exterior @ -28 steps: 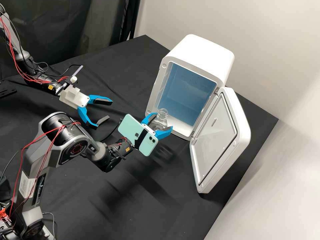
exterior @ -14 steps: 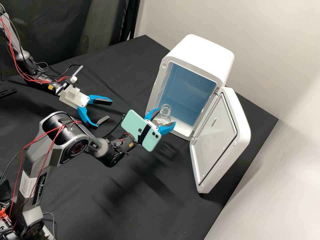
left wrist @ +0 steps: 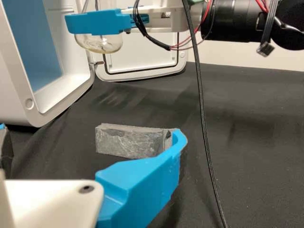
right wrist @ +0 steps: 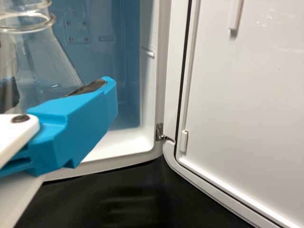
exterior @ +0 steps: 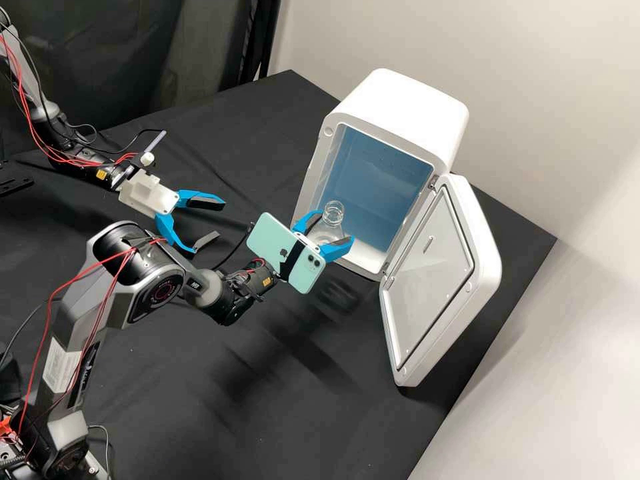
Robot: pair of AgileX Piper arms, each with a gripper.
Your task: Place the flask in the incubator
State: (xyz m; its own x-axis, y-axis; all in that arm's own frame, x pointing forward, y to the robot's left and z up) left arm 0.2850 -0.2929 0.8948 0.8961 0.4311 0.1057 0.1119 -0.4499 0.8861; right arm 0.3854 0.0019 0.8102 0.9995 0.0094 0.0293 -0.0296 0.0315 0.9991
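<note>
Nearest me, the white incubator's open door (exterior: 437, 280) stands swung out over the black worktop (exterior: 267, 387). Right at the mouth of the white, blue-lined box incubator (exterior: 400, 113), the right pincer (exterior: 325, 235) is clamped on a clear glass conical flask (exterior: 332, 215), which is upright and lifted off the worktop. Farther back and well apart from the incubator, the left pincer (exterior: 208, 223) hangs spread wide, gripping nothing.
</note>
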